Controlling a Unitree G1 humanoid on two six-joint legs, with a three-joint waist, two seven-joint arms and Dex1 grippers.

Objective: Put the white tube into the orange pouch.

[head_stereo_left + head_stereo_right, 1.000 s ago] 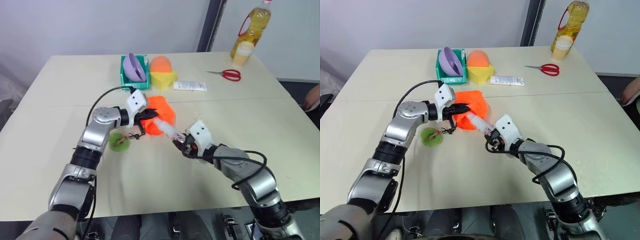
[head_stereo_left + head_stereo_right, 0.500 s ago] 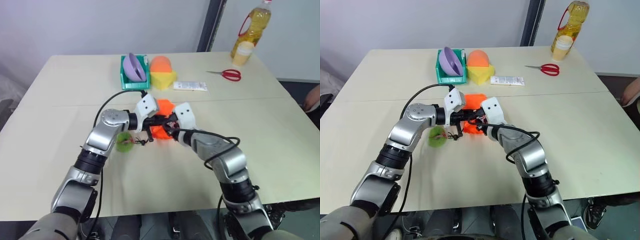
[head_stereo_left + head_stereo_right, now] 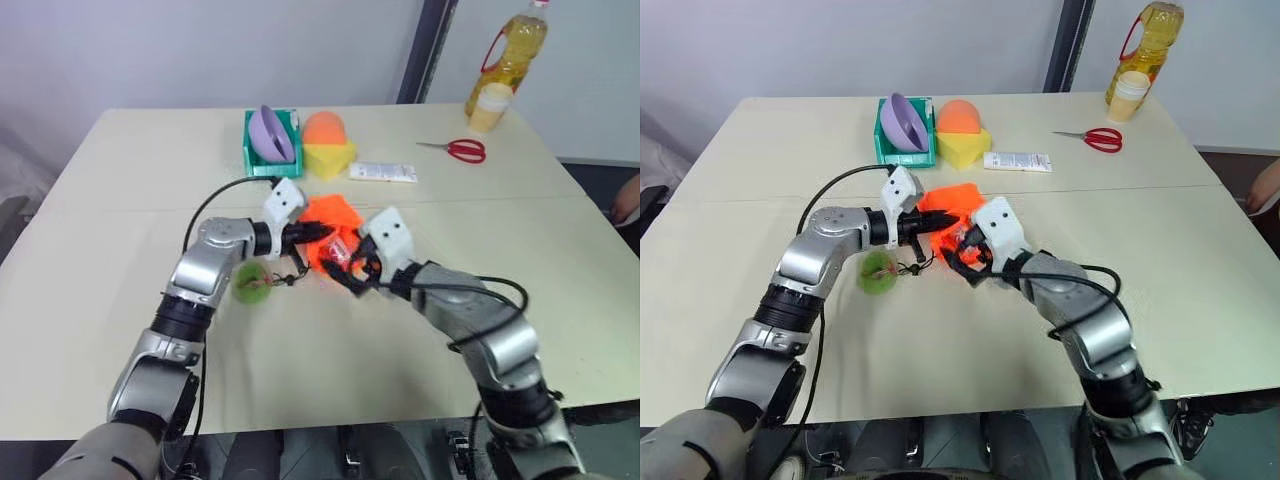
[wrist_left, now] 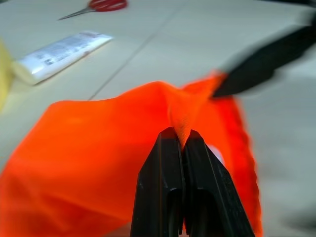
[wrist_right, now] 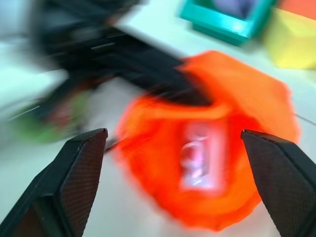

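No text, brand, number or sign can be read here. The flat white squeeze tube (image 4: 59, 51) lying on the worktop (image 3: 560, 260) carries rows of small dark print, too fine and blurred to make out in the left wrist view or the head views. The oil bottle (image 3: 512, 50) at the far corner shows a pale label area (image 3: 488, 105), but no letters can be told on it.

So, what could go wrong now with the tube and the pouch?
The white tube lies just inside the orange pouch's open mouth, so it might slide out if the pouch tips. The left gripper pinches only a fold of the rim; the fabric could slip. The open right gripper is close and might snag it.
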